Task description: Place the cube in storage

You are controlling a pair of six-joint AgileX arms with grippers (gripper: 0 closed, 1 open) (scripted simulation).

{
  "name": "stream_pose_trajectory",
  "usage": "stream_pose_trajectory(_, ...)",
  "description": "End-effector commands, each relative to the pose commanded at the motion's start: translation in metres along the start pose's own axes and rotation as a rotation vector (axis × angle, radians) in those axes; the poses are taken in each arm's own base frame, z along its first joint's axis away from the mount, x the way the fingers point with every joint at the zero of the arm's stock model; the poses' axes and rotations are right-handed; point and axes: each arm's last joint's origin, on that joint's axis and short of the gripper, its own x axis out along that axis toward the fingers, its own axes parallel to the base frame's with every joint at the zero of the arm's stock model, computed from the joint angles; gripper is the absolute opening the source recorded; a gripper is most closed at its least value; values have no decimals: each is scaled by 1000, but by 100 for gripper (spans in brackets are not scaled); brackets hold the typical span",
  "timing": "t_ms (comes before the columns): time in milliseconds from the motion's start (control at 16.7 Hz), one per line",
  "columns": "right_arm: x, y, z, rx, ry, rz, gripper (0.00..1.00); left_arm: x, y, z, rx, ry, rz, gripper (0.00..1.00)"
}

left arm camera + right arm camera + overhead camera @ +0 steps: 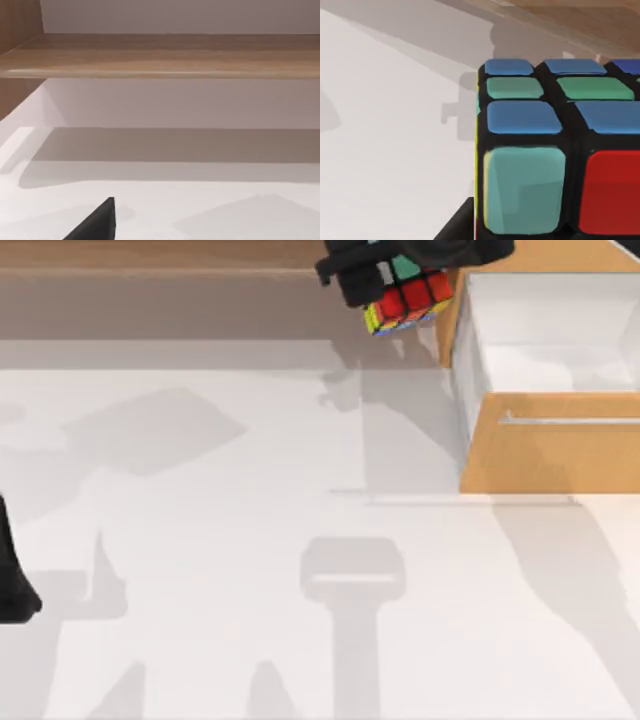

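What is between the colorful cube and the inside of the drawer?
In the top view, just the drawer's orange-tan side wall; the cube hangs beside it in the right gripper.

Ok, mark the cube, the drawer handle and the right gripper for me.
cube (408, 302): top view, on its red face.
drawer handle (570, 421): top view, on the silver bar along the drawer front.
right gripper (385, 280): top view, between its fingertips, where it holds the cube beside the open drawer.
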Motion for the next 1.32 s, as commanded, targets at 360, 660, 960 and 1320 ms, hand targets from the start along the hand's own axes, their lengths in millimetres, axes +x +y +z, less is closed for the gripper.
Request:
stream_pose_trajectory(360, 23, -106, -14, 198, 289, -31, 0, 0, 0, 0, 0, 0, 0, 100)
stream_pose_trajectory(660, 88, -168, -43, 338, 513, -31, 0, 0, 0, 0, 0, 0, 0, 100)
stream_pose_trajectory(960, 127, -178, -63, 370, 632, -6, 0, 0, 0, 0, 0, 0, 0, 100)
stream_pose_trajectory(1320, 127, -178, -63, 370, 632, -6, 15, 0, 0, 0, 0, 0, 0, 100)
